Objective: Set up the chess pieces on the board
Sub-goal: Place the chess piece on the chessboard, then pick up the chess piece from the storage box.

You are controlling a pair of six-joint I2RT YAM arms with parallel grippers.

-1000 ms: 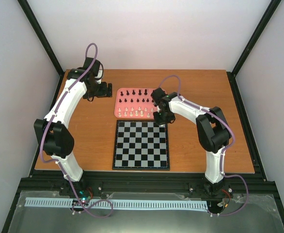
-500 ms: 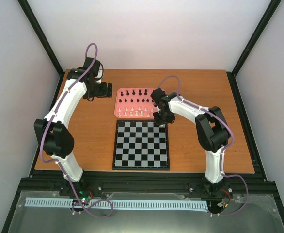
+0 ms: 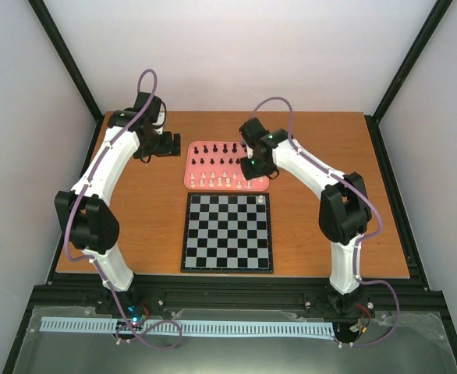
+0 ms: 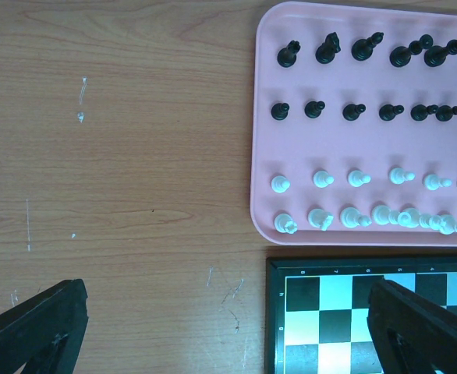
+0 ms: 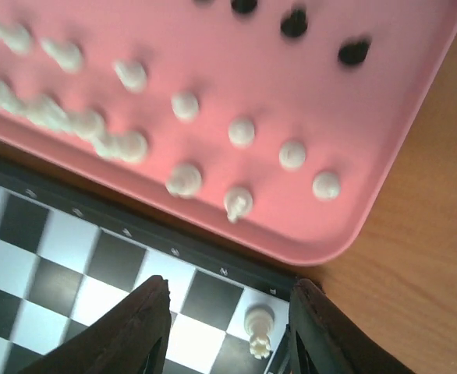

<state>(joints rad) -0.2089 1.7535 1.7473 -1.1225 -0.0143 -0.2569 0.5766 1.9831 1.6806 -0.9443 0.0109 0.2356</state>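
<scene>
Cream piece on glossy checkered board

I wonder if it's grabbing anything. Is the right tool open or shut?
Open. In its wrist view the right tool has its fingers apart; the white piece stands between them, touching neither.

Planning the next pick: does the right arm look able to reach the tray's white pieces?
Probably yes: the right gripper hangs open near the white pieces, which stand uncovered on the tray.
</scene>
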